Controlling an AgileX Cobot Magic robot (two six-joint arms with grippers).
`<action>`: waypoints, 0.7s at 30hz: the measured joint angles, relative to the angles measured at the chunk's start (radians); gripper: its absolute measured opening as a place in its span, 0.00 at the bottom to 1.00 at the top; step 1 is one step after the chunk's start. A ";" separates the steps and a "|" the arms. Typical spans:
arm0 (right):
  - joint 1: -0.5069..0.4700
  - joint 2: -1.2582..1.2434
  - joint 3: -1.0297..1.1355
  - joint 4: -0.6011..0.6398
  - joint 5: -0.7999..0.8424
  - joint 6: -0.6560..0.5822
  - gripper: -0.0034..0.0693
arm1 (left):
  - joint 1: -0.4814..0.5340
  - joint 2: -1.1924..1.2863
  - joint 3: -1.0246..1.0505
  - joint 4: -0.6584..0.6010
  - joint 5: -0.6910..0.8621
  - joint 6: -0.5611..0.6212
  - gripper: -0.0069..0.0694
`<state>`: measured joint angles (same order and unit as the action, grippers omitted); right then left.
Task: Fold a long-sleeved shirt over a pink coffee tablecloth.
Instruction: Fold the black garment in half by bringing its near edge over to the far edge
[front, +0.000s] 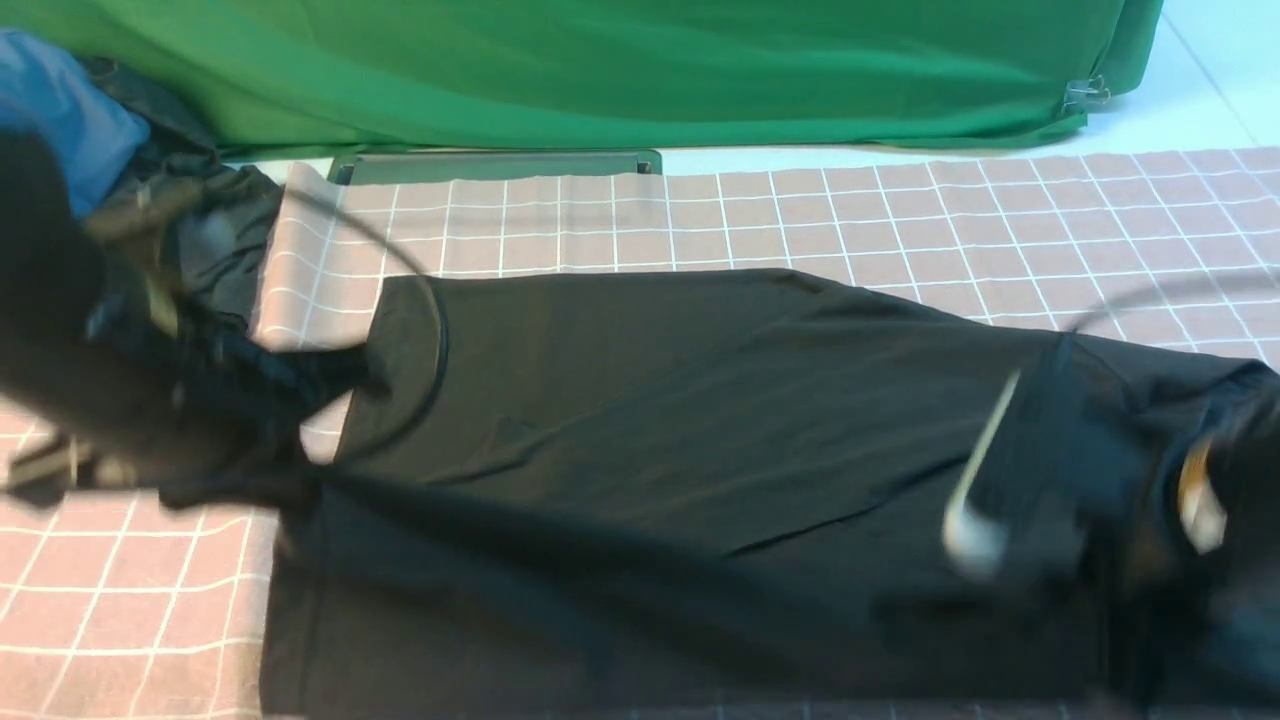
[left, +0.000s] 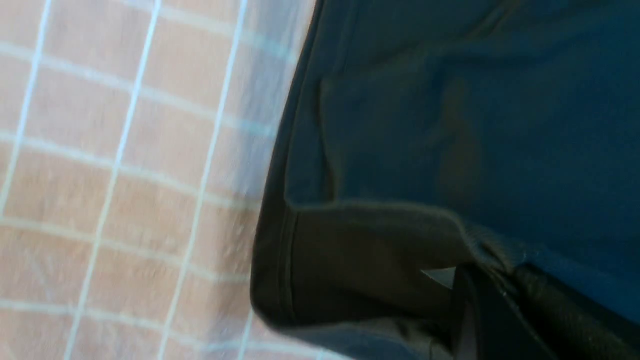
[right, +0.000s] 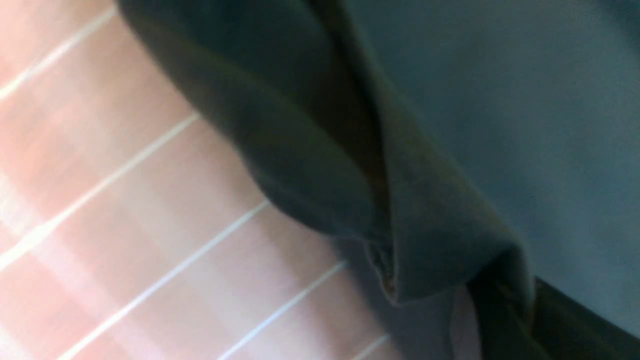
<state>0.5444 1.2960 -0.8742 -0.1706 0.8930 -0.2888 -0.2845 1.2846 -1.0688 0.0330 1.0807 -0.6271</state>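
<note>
The black long-sleeved shirt (front: 700, 420) lies spread sideways across the pink coffee tablecloth (front: 800, 210), which has a grid of white lines. My left arm is a dark blur at the shirt's left edge. In the left wrist view my left gripper (left: 500, 290) is shut on a pinched fold of the shirt (left: 450, 125), near its hemmed edge over the cloth (left: 125, 175). My right arm is blurred at the shirt's right end. There my right gripper (right: 505, 305) is shut on a bunched fold of the shirt (right: 500, 100), lifted above the cloth (right: 125, 200).
A green backdrop cloth (front: 600, 70) hangs along the back, clipped at its right corner (front: 1085, 95). A blue garment (front: 60, 110) and a dark grey garment (front: 220, 230) are heaped at the back left. A flat grey-green bar (front: 495, 165) lies at the tablecloth's far edge.
</note>
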 joint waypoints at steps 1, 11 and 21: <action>-0.007 0.000 0.000 0.003 0.000 -0.004 0.15 | 0.002 0.004 -0.006 0.001 0.000 0.000 0.13; -0.235 0.293 -0.342 0.117 -0.007 -0.160 0.15 | 0.220 0.300 -0.314 -0.094 -0.020 0.092 0.13; -0.252 0.615 -0.633 0.121 0.030 -0.189 0.15 | 0.266 0.596 -0.571 -0.164 0.045 0.139 0.13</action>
<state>0.2925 1.9113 -1.5077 -0.0500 0.9230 -0.4779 -0.0185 1.8805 -1.6402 -0.1311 1.1256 -0.4880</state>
